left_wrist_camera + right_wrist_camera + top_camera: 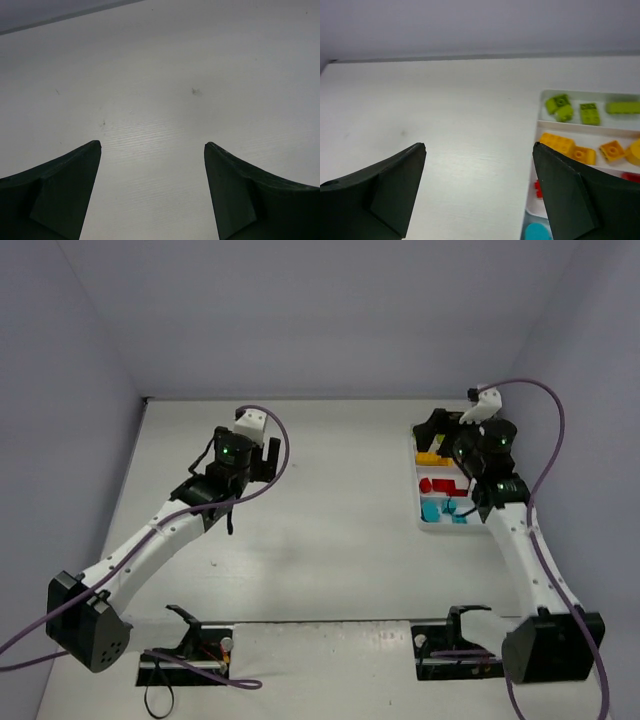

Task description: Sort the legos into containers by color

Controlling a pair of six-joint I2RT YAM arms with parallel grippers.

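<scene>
Bricks (568, 145) are seen sorted in the tray (420, 510) near the table's far right corner; left gripper (152, 145) and right gripper (479, 146) are held spread, empty

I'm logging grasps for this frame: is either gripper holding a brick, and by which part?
Nothing is held. The left gripper and the right gripper are both open, with only the table visible in the left gap, and the table and the tray's edge with some bricks in the right.

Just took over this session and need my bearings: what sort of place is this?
Probably a lab robot test cell: a white table boxed in by plain pale walls, two cabled arms bolted at its near edge, and a divided white tray of colour-sorted toy bricks.
</scene>
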